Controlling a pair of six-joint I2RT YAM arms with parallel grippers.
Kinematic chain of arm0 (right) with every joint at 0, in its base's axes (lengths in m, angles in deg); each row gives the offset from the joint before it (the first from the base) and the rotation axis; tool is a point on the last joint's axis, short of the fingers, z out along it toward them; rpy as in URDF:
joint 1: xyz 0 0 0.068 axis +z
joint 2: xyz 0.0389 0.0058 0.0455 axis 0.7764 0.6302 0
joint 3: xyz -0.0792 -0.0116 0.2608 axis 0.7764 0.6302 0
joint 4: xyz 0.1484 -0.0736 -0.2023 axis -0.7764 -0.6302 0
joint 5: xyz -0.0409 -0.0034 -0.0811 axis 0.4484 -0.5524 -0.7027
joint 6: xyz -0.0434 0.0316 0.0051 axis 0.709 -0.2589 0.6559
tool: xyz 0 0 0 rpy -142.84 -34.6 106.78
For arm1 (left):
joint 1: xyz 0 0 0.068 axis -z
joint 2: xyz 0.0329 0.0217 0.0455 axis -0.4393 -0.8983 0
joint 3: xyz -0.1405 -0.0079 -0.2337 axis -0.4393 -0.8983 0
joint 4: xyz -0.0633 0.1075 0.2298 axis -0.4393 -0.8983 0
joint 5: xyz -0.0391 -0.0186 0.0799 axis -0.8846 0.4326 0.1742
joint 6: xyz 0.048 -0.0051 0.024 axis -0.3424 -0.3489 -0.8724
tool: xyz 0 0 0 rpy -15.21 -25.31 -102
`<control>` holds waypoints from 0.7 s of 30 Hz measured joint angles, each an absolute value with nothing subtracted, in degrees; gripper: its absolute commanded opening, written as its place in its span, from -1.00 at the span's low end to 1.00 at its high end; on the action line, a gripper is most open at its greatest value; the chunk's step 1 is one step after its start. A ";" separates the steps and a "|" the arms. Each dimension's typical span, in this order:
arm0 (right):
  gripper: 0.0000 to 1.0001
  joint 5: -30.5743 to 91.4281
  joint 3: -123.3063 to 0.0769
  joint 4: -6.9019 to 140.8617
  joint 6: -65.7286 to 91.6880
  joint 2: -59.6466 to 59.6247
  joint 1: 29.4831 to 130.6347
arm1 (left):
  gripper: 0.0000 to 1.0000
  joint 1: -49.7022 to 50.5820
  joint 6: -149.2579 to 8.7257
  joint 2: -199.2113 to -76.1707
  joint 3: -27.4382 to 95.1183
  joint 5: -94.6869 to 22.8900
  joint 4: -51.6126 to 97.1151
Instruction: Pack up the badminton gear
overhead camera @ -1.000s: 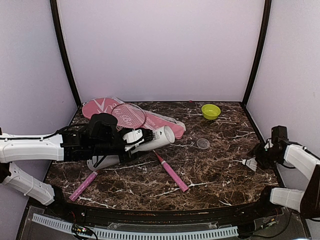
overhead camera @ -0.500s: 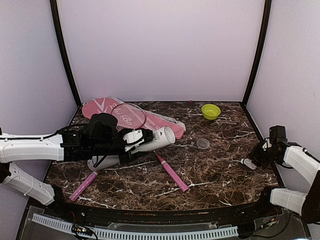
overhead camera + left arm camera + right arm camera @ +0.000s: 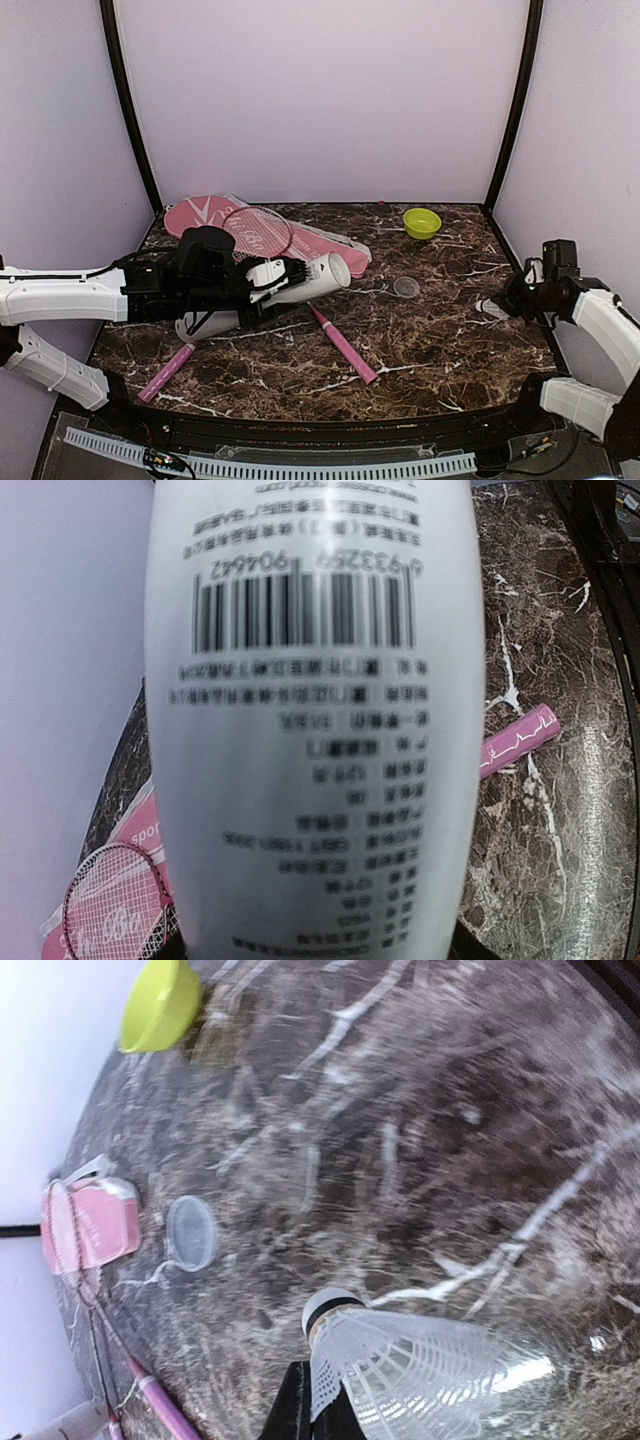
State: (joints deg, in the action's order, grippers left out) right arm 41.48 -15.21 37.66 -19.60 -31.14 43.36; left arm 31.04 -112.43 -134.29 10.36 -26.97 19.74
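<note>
Left hand (image 3: 288, 273) grips the tall white tube (image 3: 315, 730); right hand (image 3: 512, 303) is clamped on a white feather shuttlecock (image 3: 420, 1370).

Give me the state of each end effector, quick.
Left end effector: closed around the white tube, holding it.
Right end effector: shut on a shuttlecock.

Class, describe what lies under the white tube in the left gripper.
Under the white tube: marble table, a pink racket handle, and a red-framed racket head on the pink cover. The tube hides whatever lies directly beneath.
</note>
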 measured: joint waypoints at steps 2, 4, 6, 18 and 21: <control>-1.00 43.04 -18.91 37.99 -18.71 -31.25 46.37 | 0.11 31.04 -112.43 -134.29 10.36 -27.21 19.74; -1.00 44.22 -22.60 39.50 -18.36 -31.23 51.14 | 0.11 31.04 -112.41 -134.29 10.36 -27.43 19.74; -1.00 45.83 -26.16 42.63 -18.60 -31.03 58.13 | 0.11 31.04 -112.28 -134.31 10.36 -27.67 19.72; -1.00 46.97 -42.78 58.41 -20.67 -18.15 95.40 | 0.11 31.04 -112.26 -134.51 10.36 -28.04 19.74; -1.00 46.80 -45.40 59.54 -19.58 -15.40 99.33 | 0.11 31.04 -112.26 -134.51 10.36 -28.04 19.72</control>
State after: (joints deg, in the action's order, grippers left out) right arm 46.80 -45.40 59.54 -19.58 -15.40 99.33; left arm 31.04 -112.26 -134.51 10.36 -28.04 19.72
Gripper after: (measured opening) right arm 0.005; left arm 0.558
